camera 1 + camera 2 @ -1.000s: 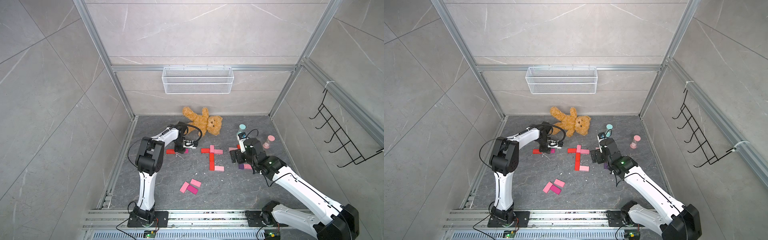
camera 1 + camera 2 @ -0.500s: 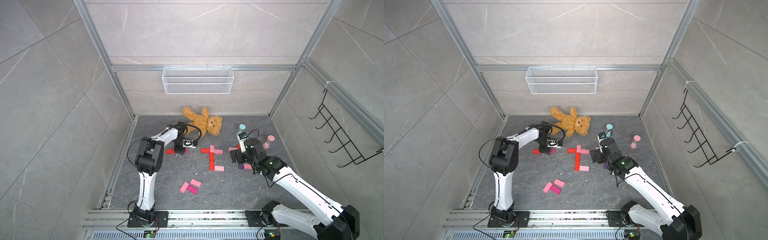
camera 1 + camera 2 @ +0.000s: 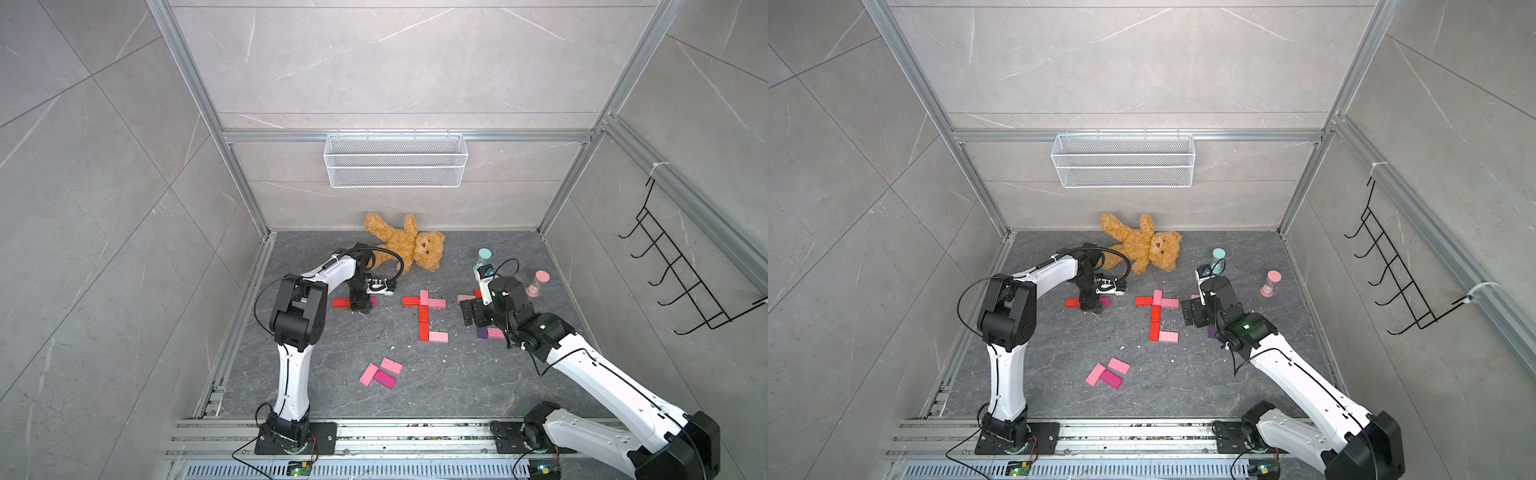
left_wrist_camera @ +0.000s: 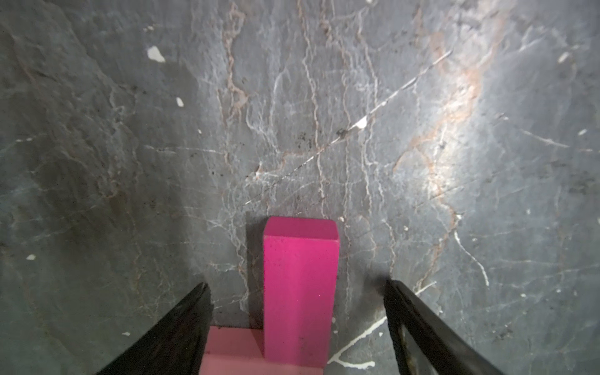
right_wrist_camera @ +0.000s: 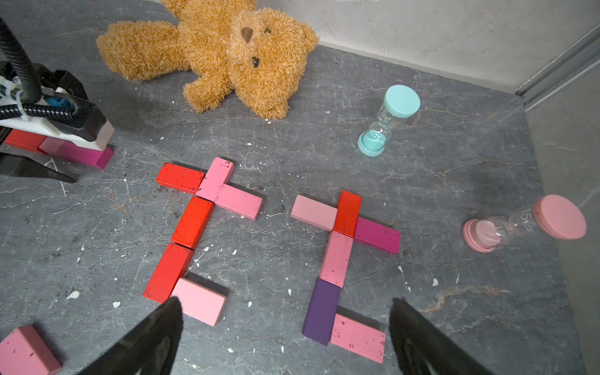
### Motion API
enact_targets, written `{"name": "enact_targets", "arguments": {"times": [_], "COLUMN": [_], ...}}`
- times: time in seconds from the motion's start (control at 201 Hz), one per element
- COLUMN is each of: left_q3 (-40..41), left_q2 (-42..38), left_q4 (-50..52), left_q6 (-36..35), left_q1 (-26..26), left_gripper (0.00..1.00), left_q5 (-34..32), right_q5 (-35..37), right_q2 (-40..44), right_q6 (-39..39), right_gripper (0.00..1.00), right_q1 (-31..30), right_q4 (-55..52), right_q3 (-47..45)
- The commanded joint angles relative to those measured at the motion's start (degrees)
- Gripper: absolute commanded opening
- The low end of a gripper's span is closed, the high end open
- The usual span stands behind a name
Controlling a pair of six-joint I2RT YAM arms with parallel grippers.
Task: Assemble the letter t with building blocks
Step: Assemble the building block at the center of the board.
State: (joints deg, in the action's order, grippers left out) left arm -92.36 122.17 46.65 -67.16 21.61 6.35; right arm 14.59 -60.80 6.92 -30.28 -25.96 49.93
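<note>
left jaws have spread off the flat magenta block (image 4: pixel 300 292); right jaws wide apart.

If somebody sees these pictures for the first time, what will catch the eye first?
First comes the brown teddy bear, lying at the back wall. Next come the red and pink block letter in the middle of the dark floor and, beside it under the right arm, the block letter with a purple piece. On the left, the left end effector is open, its jaws on either side of a magenta block.
</note>
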Motion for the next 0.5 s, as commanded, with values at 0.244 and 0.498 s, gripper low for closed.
{"name": "enact_targets", "arguments": {"times": [0.244, 0.498], "left_q3": [-0.9, 4.9], "left_q2": [-10.7, -18.8], "left_q4": [-4.4, -14.6], "left_q6": [9.9, 23.8], "left_q1": [0.0, 0.2], "left_gripper": [0.99, 1.0], "left_q5": [4.0, -4.0], "right_q5": [-0.5, -1.0], "right_q2": [1.3, 1.9], "right_q6": [1.2, 1.8], "right_gripper": [1.0, 1.0], "right_q1": [0.2, 0.1], "right_q4": [-0.9, -0.6], "right_q3": [-0.4, -0.4]}}
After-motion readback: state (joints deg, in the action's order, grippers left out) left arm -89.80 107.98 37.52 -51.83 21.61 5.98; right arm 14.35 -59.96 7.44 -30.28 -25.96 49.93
